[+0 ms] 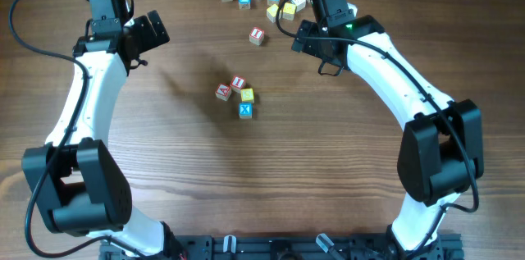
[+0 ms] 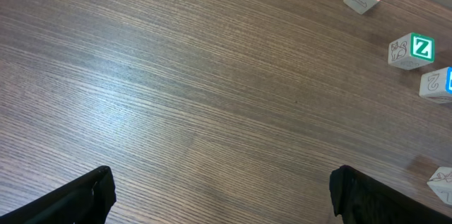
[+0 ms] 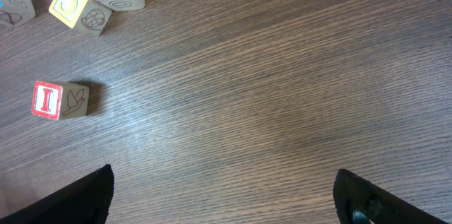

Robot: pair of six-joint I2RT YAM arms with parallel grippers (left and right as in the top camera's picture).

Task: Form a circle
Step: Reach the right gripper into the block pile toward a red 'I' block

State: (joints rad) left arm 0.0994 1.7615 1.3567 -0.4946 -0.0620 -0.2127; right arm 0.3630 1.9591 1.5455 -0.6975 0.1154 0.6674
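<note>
Your left hand (image 1: 156,32) wide, empty, your right hand (image 1: 320,47) likewise, red-yellow-blue cluster of wooden letter cubes (image 1: 238,96) between them, well apart from both

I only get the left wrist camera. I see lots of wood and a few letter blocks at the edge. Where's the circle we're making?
Observer: The circle is in the middle of the table. It's only four cubes huddled together, not a closed ring yet.
Child: What colours are they?
Observer: Two red-lettered cubes, a yellow cube and a blue X cube, which lies nearest the robot's base.
Child: Is the other hand holding a block?
Observer: No. The right gripper is open and empty above the table, and a loose red I cube lies to the left of it.
</note>
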